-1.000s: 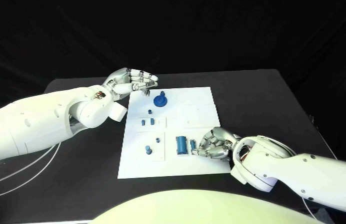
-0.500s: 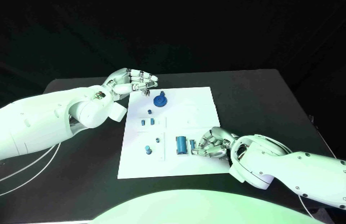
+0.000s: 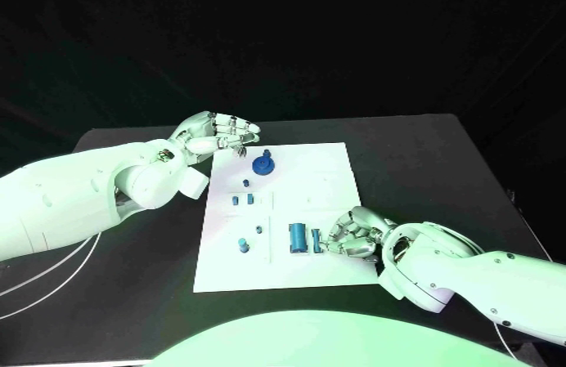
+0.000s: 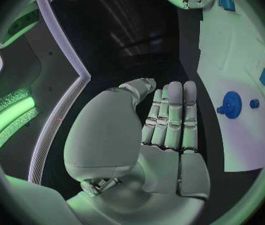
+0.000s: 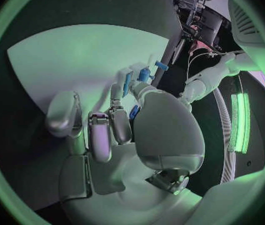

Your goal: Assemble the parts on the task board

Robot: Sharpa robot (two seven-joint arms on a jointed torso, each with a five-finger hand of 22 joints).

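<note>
Two white arms frame the scene in the head view, and between them, in the middle of the black table [image 3: 401, 150], lies the white task board [image 3: 318, 187], long from the upper part of the frame toward the lower. The left hand [image 3: 218, 134] hangs at the board's upper left corner with its fingers nearly straight; whether it pinches anything there I cannot tell. The right hand [image 3: 354, 234] hovers over the board's lower right part, fingers bent down toward the parts, and I cannot tell whether they grip one. Of the parts, the round blue gear [image 3: 263, 167] sits in the board's upper middle, nearer the left hand and just below and right of it. The blue cylinder [image 3: 296, 237] lies lower, its long axis running up and down the frame, just left of the right hand, with a slimmer blue peg [image 3: 315, 239] between it and the fingertips. Two small blue blocks [image 3: 242, 199] sit mid-board, and a small blue stud [image 3: 243, 245] lies at lower left. The right hand is plainly the nearer to the cylinder, so the coming grasp likely closes across that long axis from the frame's right.
</note>
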